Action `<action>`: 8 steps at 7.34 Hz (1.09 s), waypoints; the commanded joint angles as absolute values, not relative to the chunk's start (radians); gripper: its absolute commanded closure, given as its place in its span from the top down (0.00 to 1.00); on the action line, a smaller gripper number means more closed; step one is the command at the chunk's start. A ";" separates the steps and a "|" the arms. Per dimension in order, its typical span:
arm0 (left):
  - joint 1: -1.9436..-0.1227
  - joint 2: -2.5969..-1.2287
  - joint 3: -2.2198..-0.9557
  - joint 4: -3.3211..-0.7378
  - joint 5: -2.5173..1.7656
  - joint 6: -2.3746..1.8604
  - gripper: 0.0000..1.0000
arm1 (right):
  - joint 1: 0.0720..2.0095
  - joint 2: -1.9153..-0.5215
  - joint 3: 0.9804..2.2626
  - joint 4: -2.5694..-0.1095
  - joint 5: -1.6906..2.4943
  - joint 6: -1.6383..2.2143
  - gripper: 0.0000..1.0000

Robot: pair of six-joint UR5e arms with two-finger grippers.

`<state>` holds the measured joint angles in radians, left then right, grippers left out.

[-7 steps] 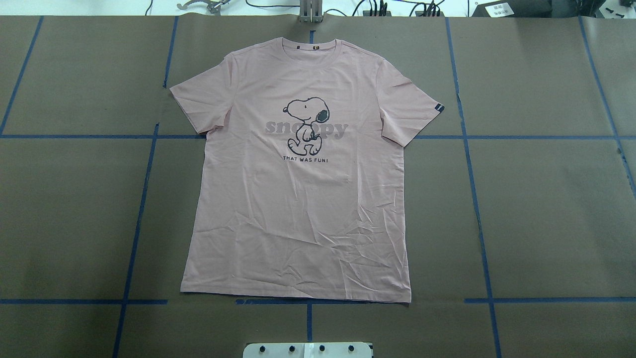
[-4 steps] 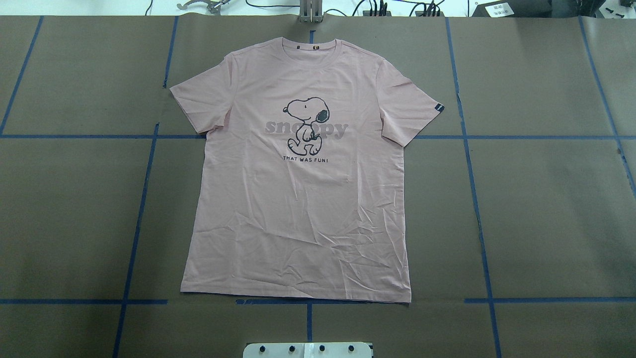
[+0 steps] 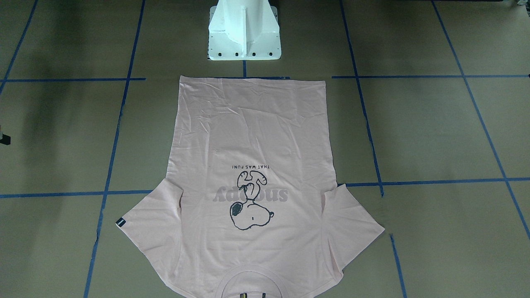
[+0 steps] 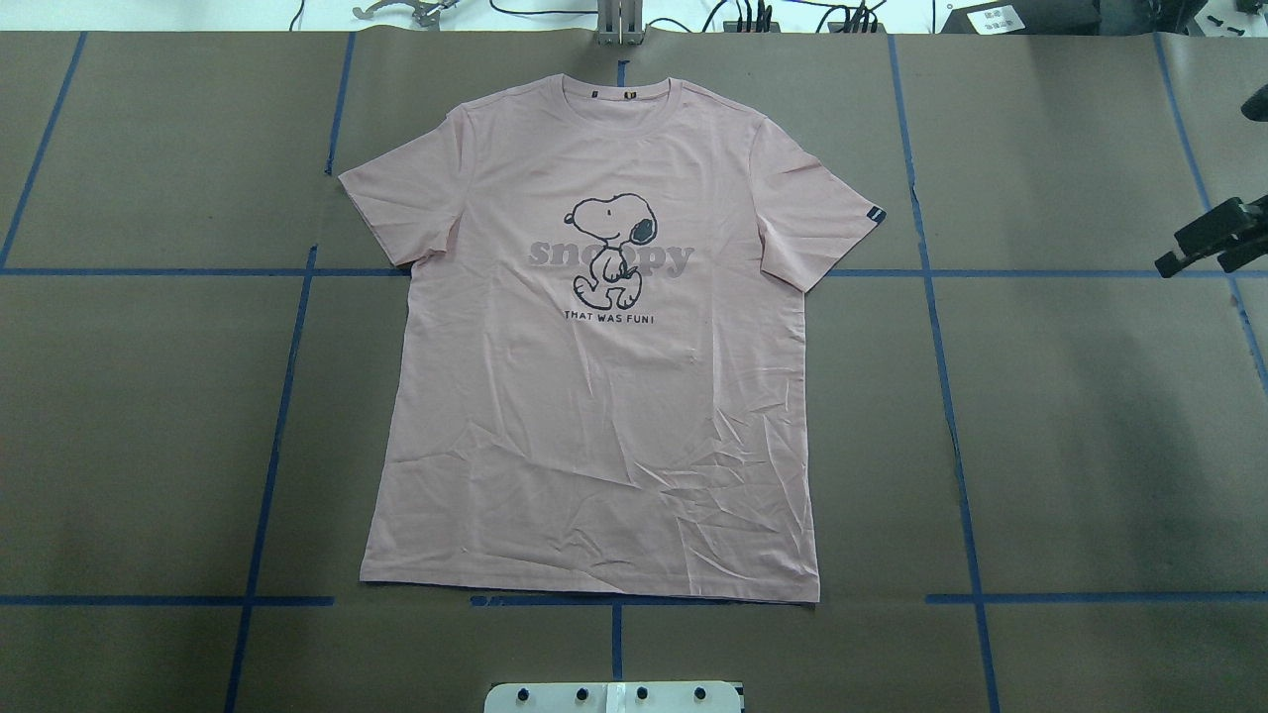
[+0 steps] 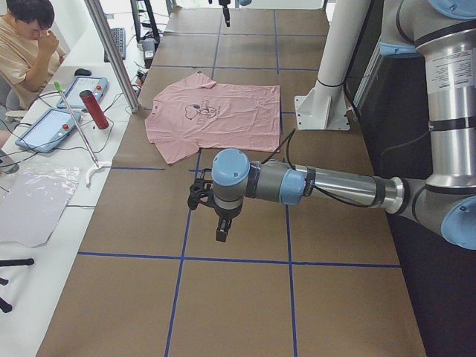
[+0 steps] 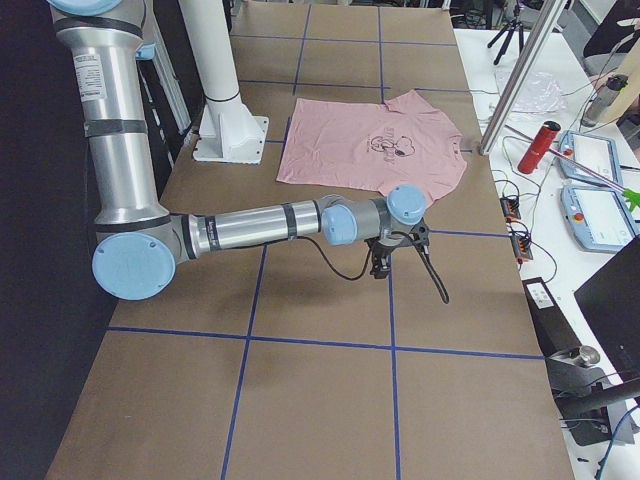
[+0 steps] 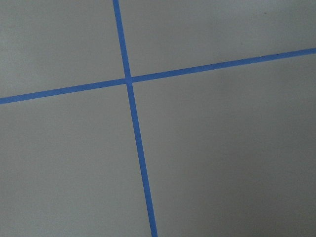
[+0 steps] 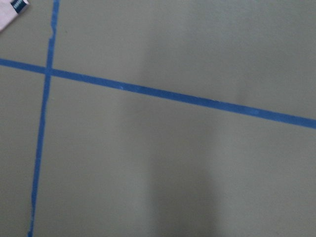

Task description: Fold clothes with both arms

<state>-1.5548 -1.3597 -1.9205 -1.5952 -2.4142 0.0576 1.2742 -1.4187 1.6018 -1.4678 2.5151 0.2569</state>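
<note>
The pale pink T-shirt [image 4: 594, 396] lies flat and face up in the middle of the table, Snoopy print showing, collar at the far edge and hem toward the robot's base. It also shows in the front-facing view [image 3: 252, 136]. My right gripper [image 4: 1197, 265] hangs over bare table well right of the shirt; its two black fingers stand apart and hold nothing. Its wrist view catches only the sleeve tag [image 8: 19, 5]. My left gripper [image 5: 221, 227] hangs over bare table left of the shirt; it is open.
The brown table [image 4: 1090, 446] carries a grid of blue tape lines. The white pedestal base [image 3: 244, 37] stands at the near edge behind the hem. Past the far edge are a metal pole [image 5: 111, 52], a red cylinder [image 5: 94, 109], tablets and a seated operator [image 5: 26, 44].
My right gripper has come into the overhead view at the right edge. The T-shirt has not moved.
</note>
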 commanded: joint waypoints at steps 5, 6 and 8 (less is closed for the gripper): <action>-1.555 -1.321 -1.977 -1.597 -2.414 0.061 1.00 | 0.999 -1.086 1.275 -1.072 2.155 1.007 0.91; -1.555 -1.319 -1.974 -1.597 -2.414 0.066 1.00 | 0.955 -1.027 1.229 -1.074 2.082 1.084 0.88; -1.555 -1.321 -1.973 -1.597 -2.414 0.066 1.00 | 0.916 -0.982 1.183 -1.071 2.039 1.158 0.77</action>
